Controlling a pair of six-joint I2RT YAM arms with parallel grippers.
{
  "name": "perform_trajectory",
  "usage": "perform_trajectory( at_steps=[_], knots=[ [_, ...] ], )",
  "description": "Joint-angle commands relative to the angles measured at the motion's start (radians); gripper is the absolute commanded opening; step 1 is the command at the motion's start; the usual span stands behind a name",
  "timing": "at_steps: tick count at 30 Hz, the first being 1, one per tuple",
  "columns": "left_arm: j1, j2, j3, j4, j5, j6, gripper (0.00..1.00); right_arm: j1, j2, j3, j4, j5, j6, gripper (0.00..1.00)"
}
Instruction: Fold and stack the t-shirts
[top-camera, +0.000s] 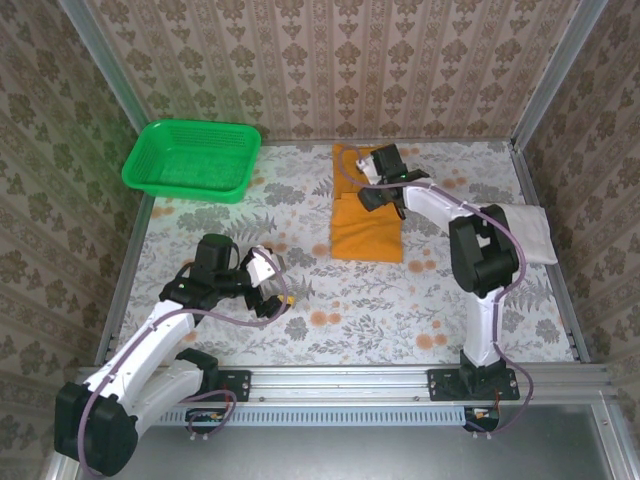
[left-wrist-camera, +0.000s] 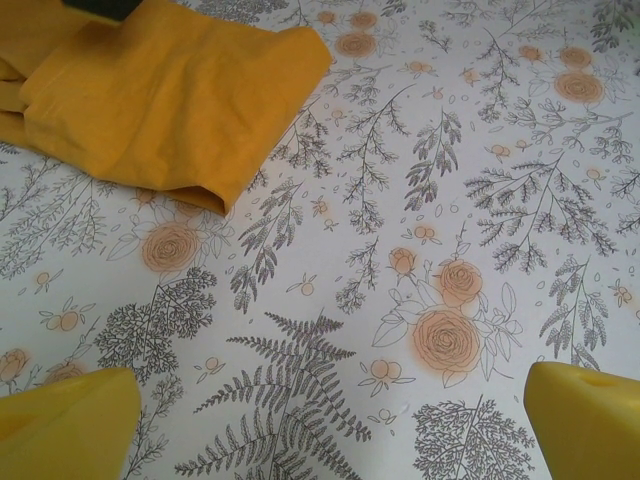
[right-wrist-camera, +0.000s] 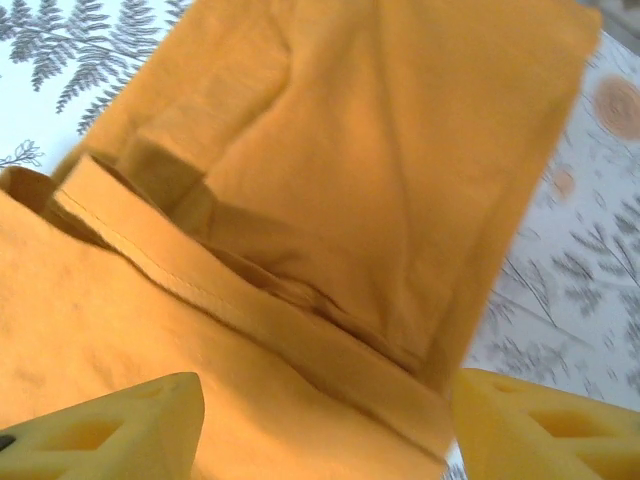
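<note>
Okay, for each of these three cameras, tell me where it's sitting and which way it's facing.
Top external: above and behind the arms, looking down on the table; both arms and bases show.
Left wrist: on the left arm, facing the table and an edge of the mustard t-shirt; left pincer fingertips open.
Right wrist: close above that t-shirt's folds; right pincer fingertips apart.
Shared: all three see the mustard t-shirt.

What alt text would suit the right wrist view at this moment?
A folded mustard-orange t-shirt seen close up, a hemmed edge running diagonally across its layers. The right gripper is open above it, its yellow fingertips at the bottom corners; floral tablecloth shows at top left and right.
</note>
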Motion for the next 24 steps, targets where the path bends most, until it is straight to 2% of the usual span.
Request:
perform_trajectory(
  at_steps=[1,8,14,19,24],
  knots=[
    [0.008,-0.005,0.010,0.019,0.024,0.000,1.00,-0.038,-0.045,-0.031,-0.068,-0.030,0.114,0.64],
    [0.008,-0.004,0.015,0.013,0.029,0.003,1.00,-0.068,0.077,0.064,-0.172,-0.082,0.240,0.50],
    [0.009,-0.026,0.003,0.013,0.009,0.007,1.00,-0.120,0.169,0.171,-0.305,-0.104,0.316,0.50],
    [0.010,-0.029,0.006,0.015,0.011,-0.001,1.00,-0.176,0.162,0.147,-0.317,-0.139,0.382,0.47],
    [0.009,-0.031,0.002,0.020,0.012,-0.003,1.00,-0.179,0.056,0.031,-0.185,-0.176,0.335,0.52]
  ],
)
